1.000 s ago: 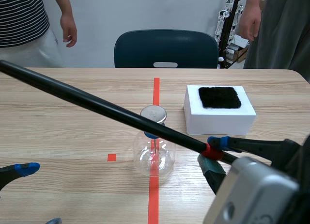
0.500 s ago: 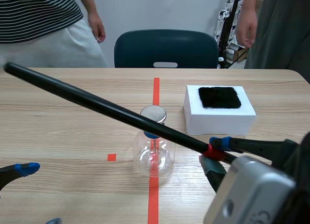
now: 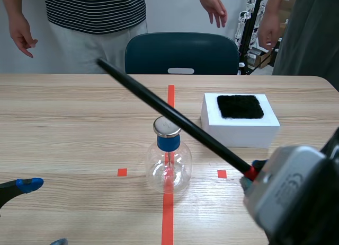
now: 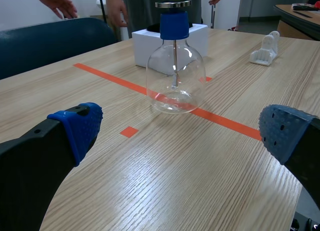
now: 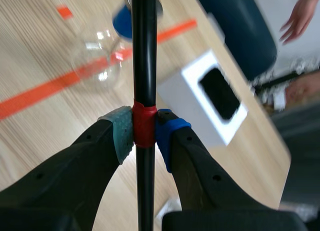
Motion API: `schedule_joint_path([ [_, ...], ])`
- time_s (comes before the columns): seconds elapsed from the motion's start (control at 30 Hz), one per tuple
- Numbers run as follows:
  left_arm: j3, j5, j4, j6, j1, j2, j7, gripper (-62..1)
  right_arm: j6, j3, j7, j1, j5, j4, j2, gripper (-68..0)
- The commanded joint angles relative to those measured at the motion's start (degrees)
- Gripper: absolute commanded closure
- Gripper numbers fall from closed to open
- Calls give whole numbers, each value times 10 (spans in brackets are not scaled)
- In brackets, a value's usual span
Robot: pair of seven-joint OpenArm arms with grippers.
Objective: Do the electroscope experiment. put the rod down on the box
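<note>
Currently the right pincer (image 5: 144, 133) pinches the black rod (image 3: 169, 115) at its red band, shaft slanting toward ten o'clock past the electroscope (image 3: 168, 163); swinging to the white box (image 3: 239, 120) at two o'clock could topple that flask; left pincer (image 4: 182, 131) spread.

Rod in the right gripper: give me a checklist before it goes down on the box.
1. Right gripper shut on rod at its red band: ok.
2. Rod over white box: not ok, it runs beside it.
3. Box top free but for its black pad: ok.
4. Rod clear of electroscope cap: cannot tell.
5. Left gripper open, away from box: ok.
</note>
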Motion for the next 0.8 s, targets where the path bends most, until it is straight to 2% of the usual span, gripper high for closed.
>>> schedule_joint_path([
  [0.0,-6,-8,9,-2,3,-2,-26,-623,-6,24,-16,-4,24,5,3,-2],
  [0.17,-6,-8,9,-2,3,-2,-26,-623,-6,93,-70,-4,97,5,3,-2],
  [0.4,-6,-8,9,-2,3,-2,-26,-623,-6,194,-125,36,257,4,4,-2],
  [0.5,-6,-8,9,-2,3,-2,-26,-623,-6,216,-180,72,311,-4,14,-2],
  [0.77,-6,-8,9,-2,3,-2,-26,-623,-6,217,-356,219,431,-83,56,-2],
])
